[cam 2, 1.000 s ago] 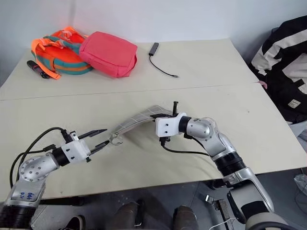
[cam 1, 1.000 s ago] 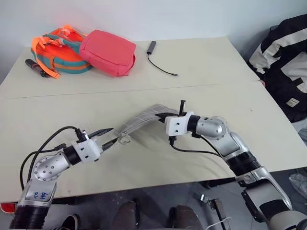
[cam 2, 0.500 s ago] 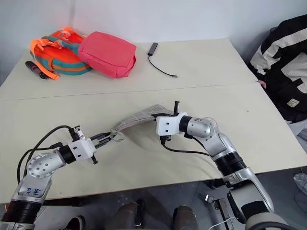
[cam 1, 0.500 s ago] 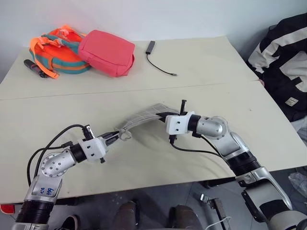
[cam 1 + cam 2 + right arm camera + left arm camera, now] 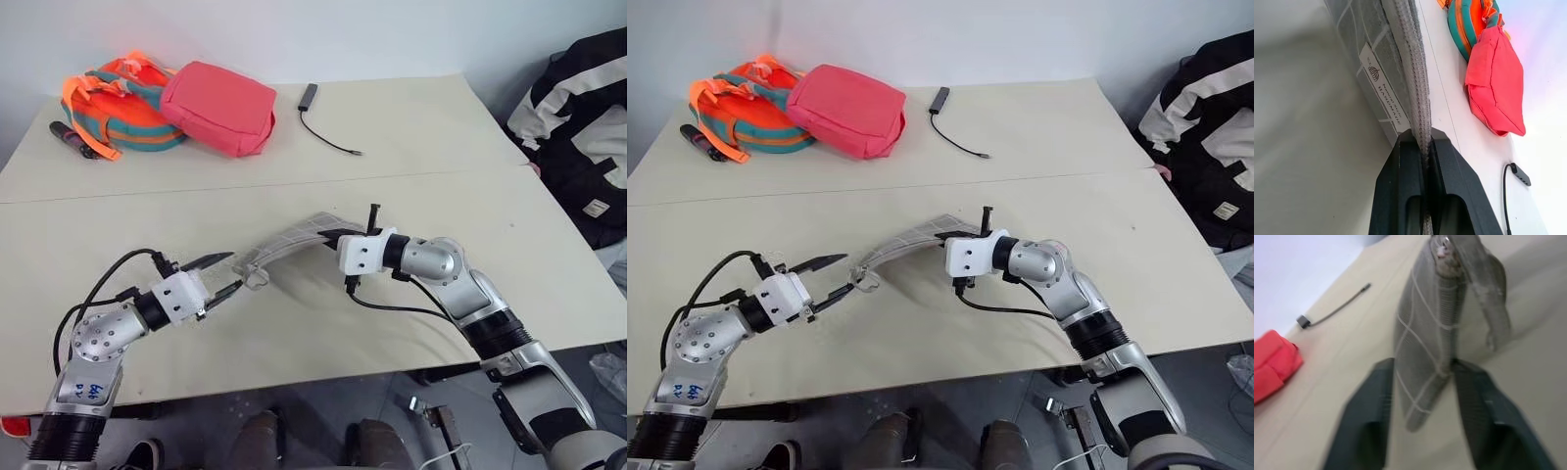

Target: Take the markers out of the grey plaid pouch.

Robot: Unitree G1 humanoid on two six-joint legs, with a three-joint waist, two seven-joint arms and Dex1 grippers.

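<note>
Left eye view: the left claw (image 5: 227, 273) stands spread, its two black fingers apart on either side of the near end of the flat grey plaid fabric pouch (image 5: 294, 240), gripping nothing. From that claw the pouch stretches rightward, lifted off the cream worktop (image 5: 294, 323), to the right claw (image 5: 331, 235), whose fingers are pressed together, pinching the pouch's zip edge. Well beyond both claws lie an orange and teal strapped bag (image 5: 118, 108), a pink-red soft bag (image 5: 217, 106) and a thin black cable with a plug (image 5: 328, 122).
</note>
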